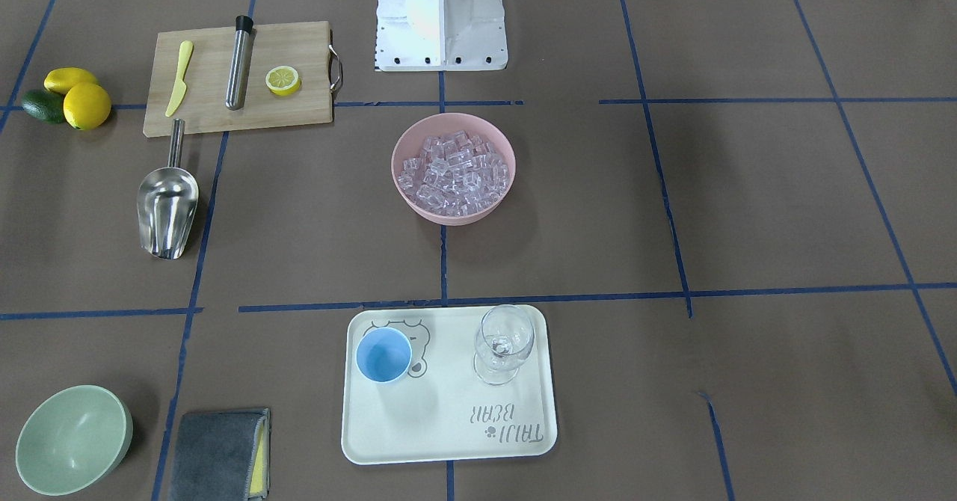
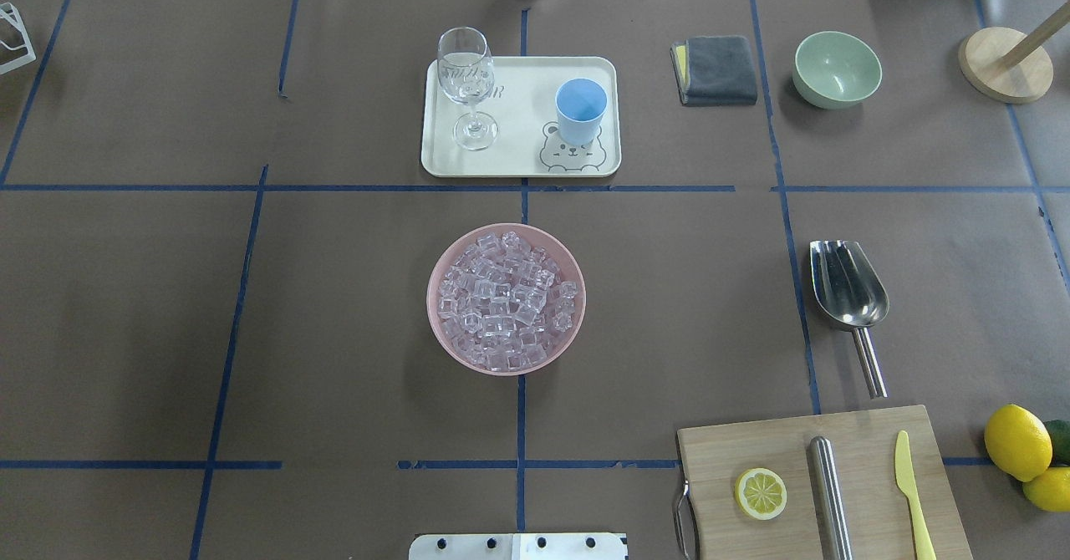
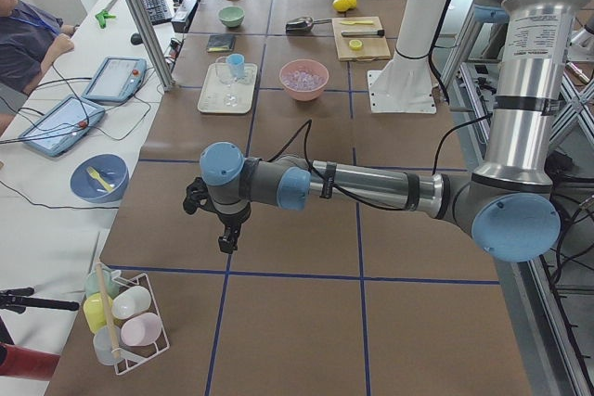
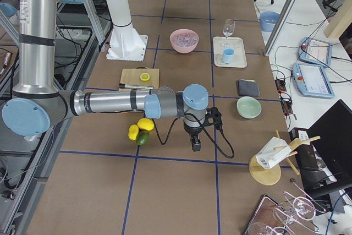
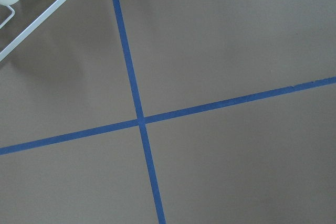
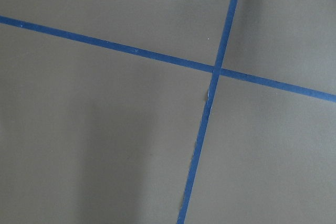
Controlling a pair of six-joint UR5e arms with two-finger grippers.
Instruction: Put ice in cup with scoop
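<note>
The ice (image 2: 506, 301) is a heap of clear cubes in a pink bowl (image 2: 435, 326) at the table's middle. The light-blue cup (image 2: 580, 109) stands upright and empty on a cream tray (image 2: 518, 159) at the far side. The steel scoop (image 2: 846, 288) lies flat on the table on the right, its handle toward the robot. My left gripper (image 3: 225, 243) hangs over bare table far to the left, and my right gripper (image 4: 196, 146) far to the right. Each shows only in a side view, so I cannot tell whether it is open or shut.
A wine glass (image 2: 466, 84) stands on the tray beside the cup. A cutting board (image 2: 869, 435) near the scoop's handle carries a lemon half, a steel tube (image 2: 829, 493) and a yellow knife. A green bowl (image 2: 836, 68), a grey cloth (image 2: 715, 69) and lemons (image 2: 1016, 441) lie on the right.
</note>
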